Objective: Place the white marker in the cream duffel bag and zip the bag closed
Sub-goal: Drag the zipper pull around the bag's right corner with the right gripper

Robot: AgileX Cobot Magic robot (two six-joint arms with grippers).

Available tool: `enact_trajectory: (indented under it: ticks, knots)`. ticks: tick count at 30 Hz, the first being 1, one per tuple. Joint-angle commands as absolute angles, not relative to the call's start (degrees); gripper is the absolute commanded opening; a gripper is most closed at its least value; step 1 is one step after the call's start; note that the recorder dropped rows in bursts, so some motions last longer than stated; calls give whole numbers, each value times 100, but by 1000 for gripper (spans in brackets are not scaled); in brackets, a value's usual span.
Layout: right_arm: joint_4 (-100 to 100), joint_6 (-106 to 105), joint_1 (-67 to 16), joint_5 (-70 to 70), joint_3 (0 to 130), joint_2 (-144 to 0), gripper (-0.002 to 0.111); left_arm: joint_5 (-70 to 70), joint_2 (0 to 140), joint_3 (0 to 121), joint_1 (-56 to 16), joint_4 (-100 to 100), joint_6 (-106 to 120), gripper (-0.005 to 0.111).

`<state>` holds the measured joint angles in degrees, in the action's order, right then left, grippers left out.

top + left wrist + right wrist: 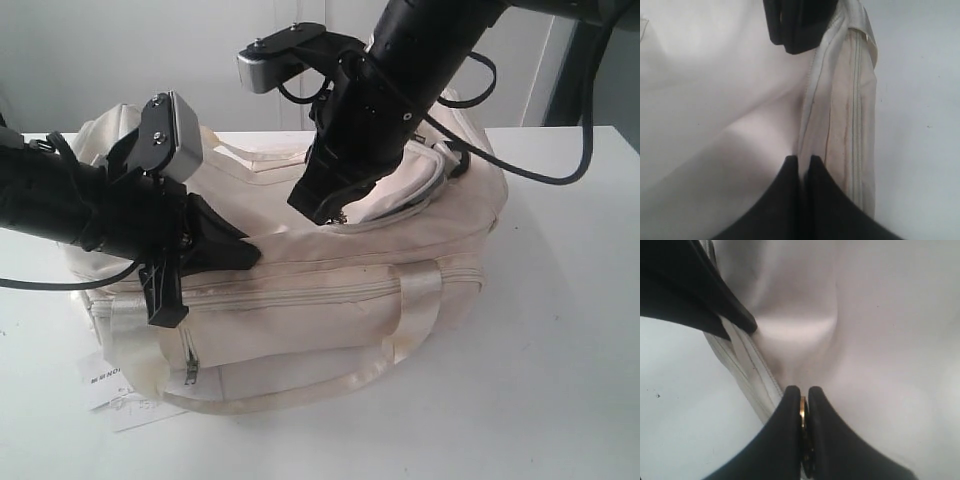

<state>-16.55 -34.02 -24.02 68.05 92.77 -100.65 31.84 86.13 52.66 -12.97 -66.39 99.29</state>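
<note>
Cream duffel bag [330, 290], on desk [560, 380]: left end effector [801, 159] pinching its cloth (at a seam), right end effector [801, 390] clamping gold zipper pull [803, 412].

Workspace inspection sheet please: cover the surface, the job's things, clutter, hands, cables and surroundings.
Surface: white table, no spills seen.
Job's things: cream duffel bag lying on the table; white marker not seen.
Clutter: paper tag at the bag's corner.
Grippers: left hand shut, pinching bag fabric beside a zip; right hand shut on a gold zipper pull.
Cables: black cables trailing off both arms.
Surroundings: pale wall; otherwise nothing seen.
</note>
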Motion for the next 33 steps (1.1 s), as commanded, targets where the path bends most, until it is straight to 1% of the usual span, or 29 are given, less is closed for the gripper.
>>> enact_trajectory:
  ticks: [1,9,13,18,33]
  knots:
    - [-940,-3420,-2321,6996,9255,-9844,0,3106,8618,5260,-1282,-6546,9879,0]
    - [-922,-3300,-2118,6996,9255,-9812,0,3106,8618,5260,-1272,-6505,9873,0]
    - [-895,-3108,-2045,6996,9255,-9812,0,2960,8607,5260,-1272,-6103,9540,0]
    - [-884,-3097,-1995,6996,9255,-9812,0,2890,8503,5260,-1272,-5776,9291,0]
    - [-570,-3056,-1995,6996,9255,-9812,0,2940,8466,5260,-1272,-5727,9265,0]
